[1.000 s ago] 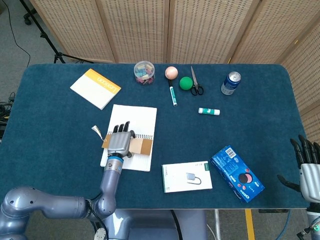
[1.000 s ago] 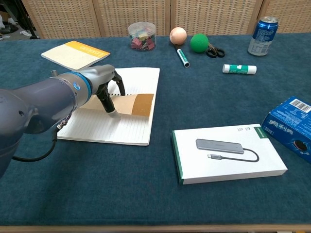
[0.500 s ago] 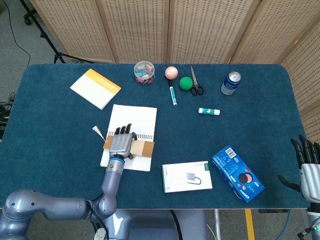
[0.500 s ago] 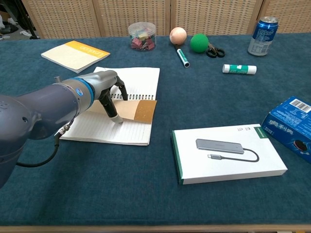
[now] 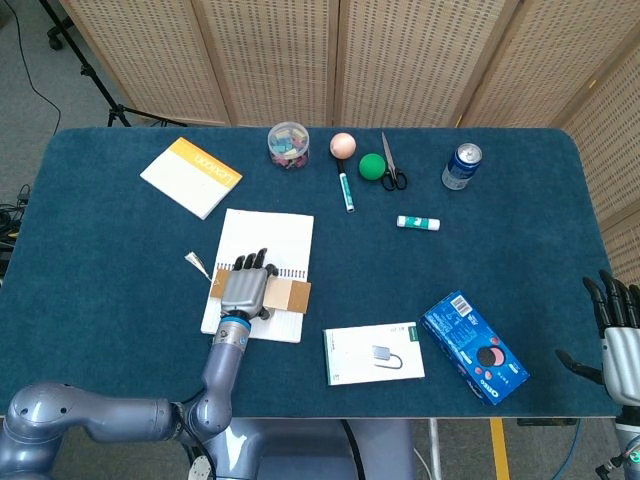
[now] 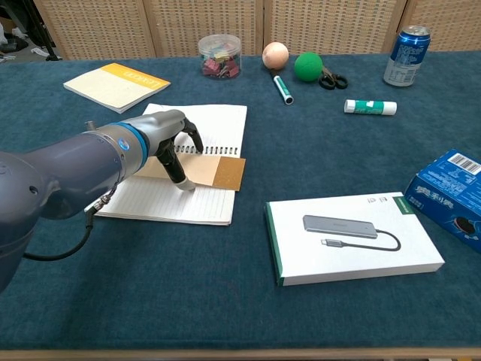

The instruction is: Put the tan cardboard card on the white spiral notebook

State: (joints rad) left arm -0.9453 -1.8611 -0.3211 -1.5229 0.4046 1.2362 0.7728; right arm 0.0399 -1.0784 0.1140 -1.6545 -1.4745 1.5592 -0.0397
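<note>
The white spiral notebook [image 5: 275, 235] [image 6: 218, 124] lies open on the blue table, left of centre. Across its lower part lies the tan cardboard card [image 5: 290, 295] [image 6: 222, 173], whose right end pokes just past the notebook's right edge. My left hand [image 5: 243, 285] [image 6: 176, 147] rests on the card's left half, fingers stretched toward the spiral binding and the thumb at the card's near edge, over the notebook page. Nothing is gripped in it. At the table's lower right corner, my right hand [image 5: 618, 335] hangs with fingers spread and nothing in it.
A yellow-and-white booklet [image 5: 191, 177] lies at back left. Along the back stand a jar of clips [image 5: 288, 145], peach ball [image 5: 343, 144], marker [image 5: 346, 188], green ball [image 5: 372, 166], scissors [image 5: 392, 165] and can [image 5: 461, 166]. Nearer are a glue stick [image 5: 418, 222], white box [image 5: 373, 353] and blue box [image 5: 474, 346].
My left hand has slid a little to the right over the notebook, and the tan card under it has shifted right with it. The right hand has stayed put.
</note>
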